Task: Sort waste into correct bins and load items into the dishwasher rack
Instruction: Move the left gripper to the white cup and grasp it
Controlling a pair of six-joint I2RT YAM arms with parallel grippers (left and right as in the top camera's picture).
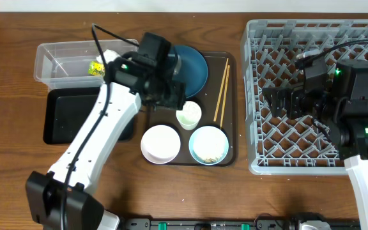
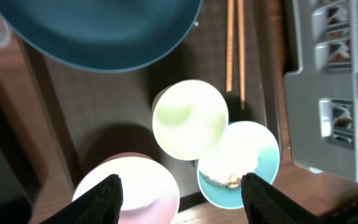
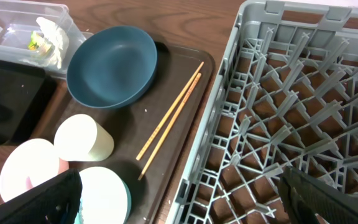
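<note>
While left gripper point(image 2: 182, 198) hovers spread above small white cup point(image 2: 189, 119), we prep pickup: descend, pinch rim next; right gripper point(image 3: 185, 205) spread too.

Left pincer point(image 2: 182, 196) parted and empty, right pincer point(image 3: 185, 202) spread wide, empty

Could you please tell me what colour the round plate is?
The plate is dark blue, clearest in right wrist view.
</note>
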